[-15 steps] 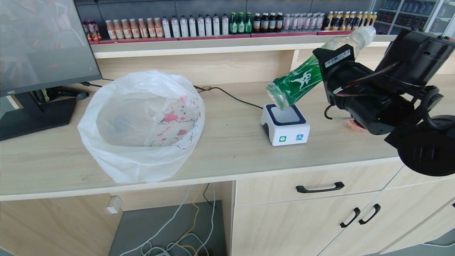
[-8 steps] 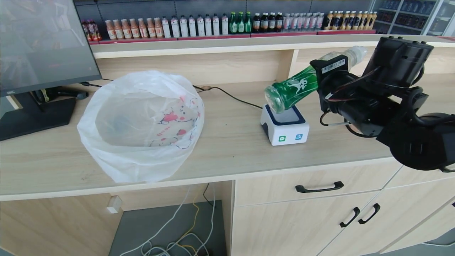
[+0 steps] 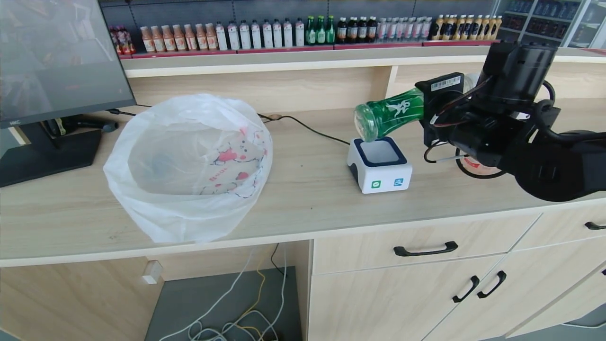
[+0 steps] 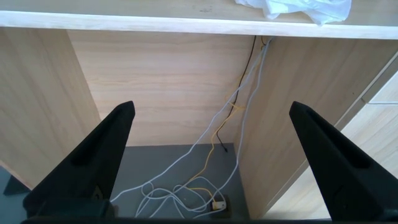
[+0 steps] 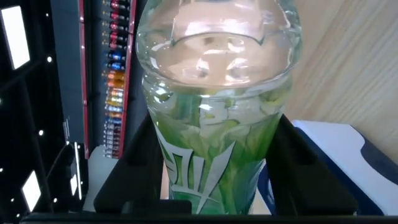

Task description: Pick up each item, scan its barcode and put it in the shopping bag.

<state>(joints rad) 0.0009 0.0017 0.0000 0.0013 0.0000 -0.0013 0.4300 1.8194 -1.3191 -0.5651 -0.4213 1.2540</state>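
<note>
Tipped down from steep slant to nearly level, green-labelled clear plastic bottle (image 3: 389, 115) clamped mid-body in right gripper (image 3: 430, 110), base beyond fingertips over white scanner box (image 3: 378, 166); liquid-filled, likely heavy, smooth, squeezable, best held at waist.

White scanner (image 3: 378, 166), navy-rimmed top, green and blue icons in front. Just above it, clear bottle (image 3: 390, 113) labelled green with white figure. Left of scanner, translucent white bag (image 3: 142, 203) printed with pink-red cartoons.

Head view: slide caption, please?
Right gripper holds a green bottle tilted over the white barcode scanner; shopping bag stands open nearby.
</note>
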